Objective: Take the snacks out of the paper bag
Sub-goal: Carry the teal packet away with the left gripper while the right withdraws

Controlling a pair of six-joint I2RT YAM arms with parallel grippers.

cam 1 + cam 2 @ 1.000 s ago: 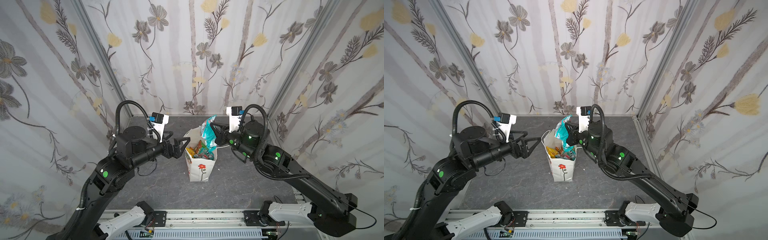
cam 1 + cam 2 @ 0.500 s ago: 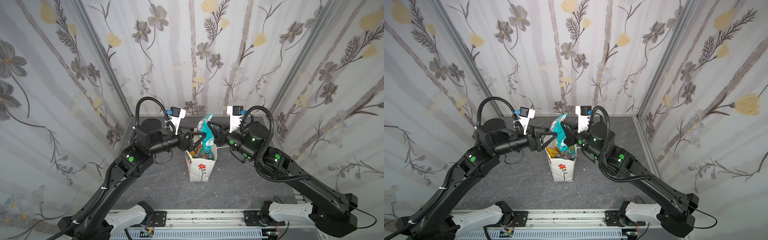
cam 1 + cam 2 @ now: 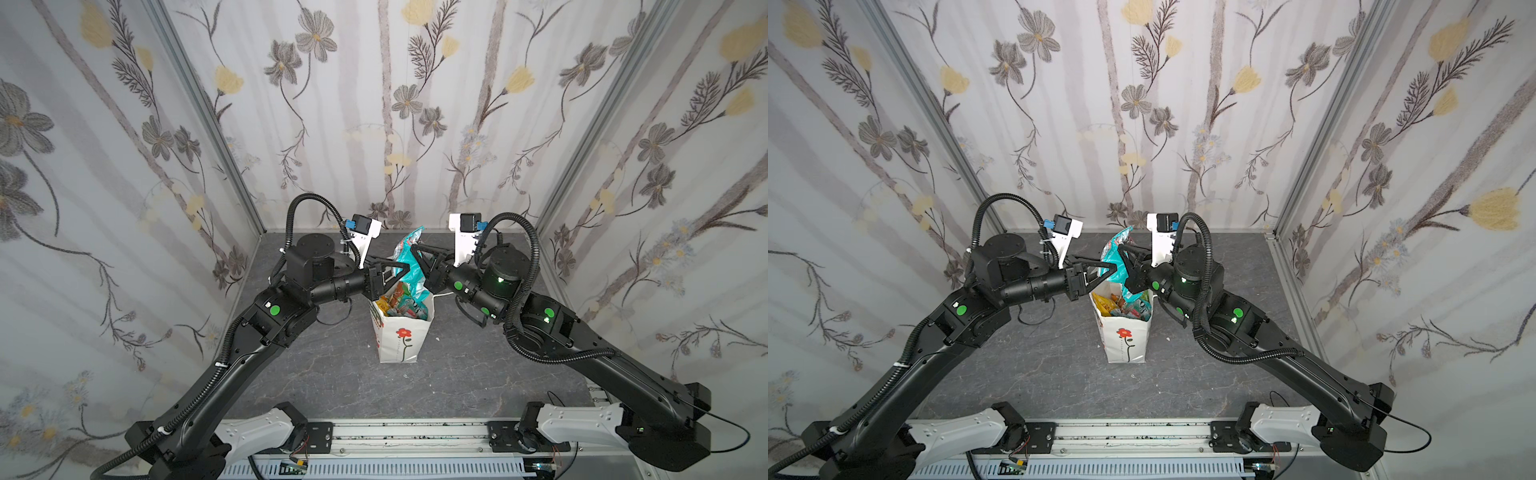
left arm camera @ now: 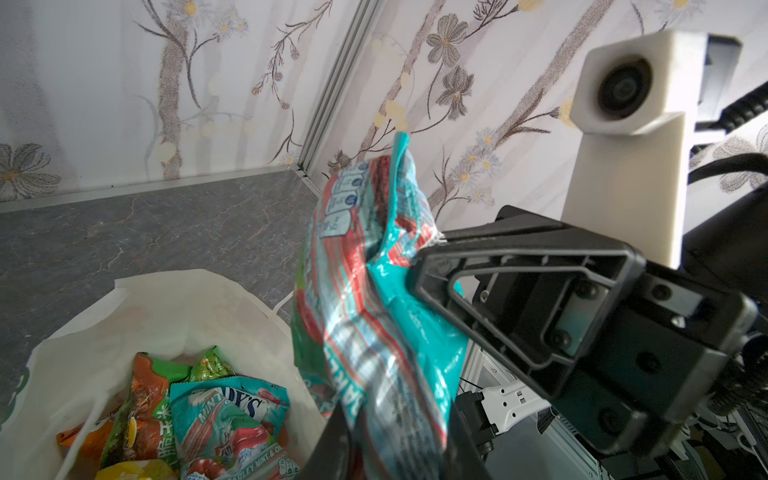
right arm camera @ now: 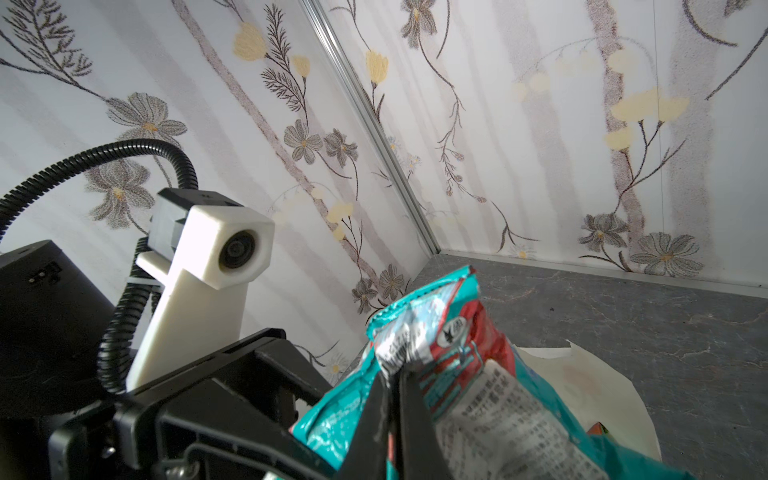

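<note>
Left tool [image 3: 394, 265]: jaws nearly closed, pinching the teal packet [image 4: 365, 291].
Right tool [image 3: 417, 257]: nips the same packet's crumpled edge.
Risk: opposed pulls could tear it; a weak pinch could drop it into the bag [image 3: 401, 340] below.

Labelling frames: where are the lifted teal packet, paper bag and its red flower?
teal packet [image 4: 365, 299], left wrist view, crumpled middle.
paper bag [image 3: 419, 329], in a top view, front wall.
red flower [image 3: 1122, 332], in a top view, petals.

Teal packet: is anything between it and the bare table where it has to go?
Nothing visible does. The teal packet is pinched by the left gripper and the right gripper above the paper bag, its lower end near the bag's rim; the grey table in front of the bag lies open.
</note>
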